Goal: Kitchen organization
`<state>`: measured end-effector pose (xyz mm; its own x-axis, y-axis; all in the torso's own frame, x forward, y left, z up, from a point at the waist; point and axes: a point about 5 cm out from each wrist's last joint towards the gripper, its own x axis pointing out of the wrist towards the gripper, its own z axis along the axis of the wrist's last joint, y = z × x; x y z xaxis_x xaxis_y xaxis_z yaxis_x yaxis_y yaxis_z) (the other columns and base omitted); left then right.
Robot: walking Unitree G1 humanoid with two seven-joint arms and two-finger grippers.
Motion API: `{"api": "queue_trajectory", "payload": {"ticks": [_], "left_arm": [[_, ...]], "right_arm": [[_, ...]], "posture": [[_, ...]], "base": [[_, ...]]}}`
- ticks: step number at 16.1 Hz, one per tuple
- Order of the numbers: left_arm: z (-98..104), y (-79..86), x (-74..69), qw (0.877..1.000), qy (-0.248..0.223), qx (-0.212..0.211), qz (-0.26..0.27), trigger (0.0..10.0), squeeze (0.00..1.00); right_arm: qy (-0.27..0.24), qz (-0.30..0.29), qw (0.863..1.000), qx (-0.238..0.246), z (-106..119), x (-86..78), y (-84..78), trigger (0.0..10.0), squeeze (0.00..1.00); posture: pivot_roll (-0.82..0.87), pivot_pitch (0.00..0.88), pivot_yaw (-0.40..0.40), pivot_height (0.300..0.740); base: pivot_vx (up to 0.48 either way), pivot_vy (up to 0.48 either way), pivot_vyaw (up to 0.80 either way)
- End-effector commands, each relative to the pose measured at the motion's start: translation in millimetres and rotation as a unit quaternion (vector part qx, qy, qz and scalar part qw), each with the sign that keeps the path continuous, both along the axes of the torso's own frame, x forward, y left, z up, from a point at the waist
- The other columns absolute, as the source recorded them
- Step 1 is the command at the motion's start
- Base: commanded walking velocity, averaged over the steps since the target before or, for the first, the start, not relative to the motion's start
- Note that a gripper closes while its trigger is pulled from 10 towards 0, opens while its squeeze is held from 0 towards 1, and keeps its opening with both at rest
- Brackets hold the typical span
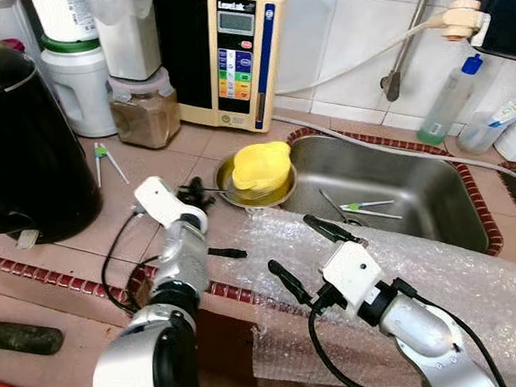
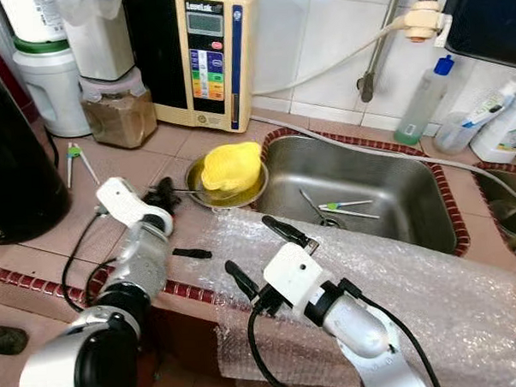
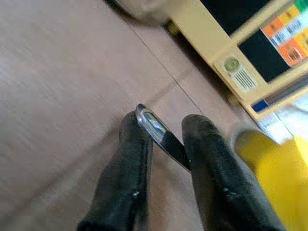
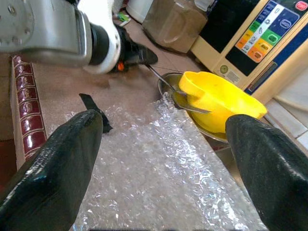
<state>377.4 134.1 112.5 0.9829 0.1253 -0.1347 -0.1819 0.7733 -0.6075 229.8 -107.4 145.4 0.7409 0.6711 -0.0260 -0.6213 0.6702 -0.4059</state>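
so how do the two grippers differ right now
The left gripper is over the tiled counter beside the metal bowl, while the right gripper hovers over the bubble wrap in front of the sink. The left one is shut on a thin metal utensil handle; the right one is wide open and holds nothing. Both have two long black fingers on a white wrist block and point towards the bowl.
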Motion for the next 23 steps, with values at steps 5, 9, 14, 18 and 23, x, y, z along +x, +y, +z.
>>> {"api": "queue_trajectory", "payload": {"ticks": [5,9,14,18,23], "left_arm": [[11.6,22.5,2.2,0.999,-0.018,0.026,0.038,0.0,0.00],[21.9,30.1,2.5,0.997,-0.050,0.042,0.042,0.0,0.00],[44.8,16.6,-0.5,0.985,-0.134,0.105,-0.006,0.0,0.00],[76.5,0.1,-5.6,0.963,-0.224,0.144,-0.037,0.0,0.00],[97.1,-11.9,-14.7,0.938,-0.286,0.181,-0.078,0.0,0.00]], "right_arm": [[-0.021,-0.007,1.000,0.006,2.2,12.0,2.4,10.0,0.33],[-0.025,-0.007,1.000,0.006,1.9,15.3,2.6,10.0,0.18],[-0.038,-0.008,0.999,0.004,2.9,22.1,2.2,10.0,0.00],[-0.054,-0.029,0.998,0.009,5.1,29.7,-0.1,10.0,0.00],[-0.058,-0.026,0.997,0.034,10.0,33.3,4.8,10.0,0.00]], "posture": [[0.09,0.000,-0.046,0.740],[0.11,0.000,-0.051,0.740],[0.12,0.000,-0.056,0.740],[0.13,0.000,-0.055,0.740],[0.14,0.000,-0.063,0.740]], "base": [[0.000,0.000,0.00],[0.000,0.000,0.00],[0.000,0.000,0.00],[0.000,0.000,0.00],[0.000,0.000,0.00]]}}
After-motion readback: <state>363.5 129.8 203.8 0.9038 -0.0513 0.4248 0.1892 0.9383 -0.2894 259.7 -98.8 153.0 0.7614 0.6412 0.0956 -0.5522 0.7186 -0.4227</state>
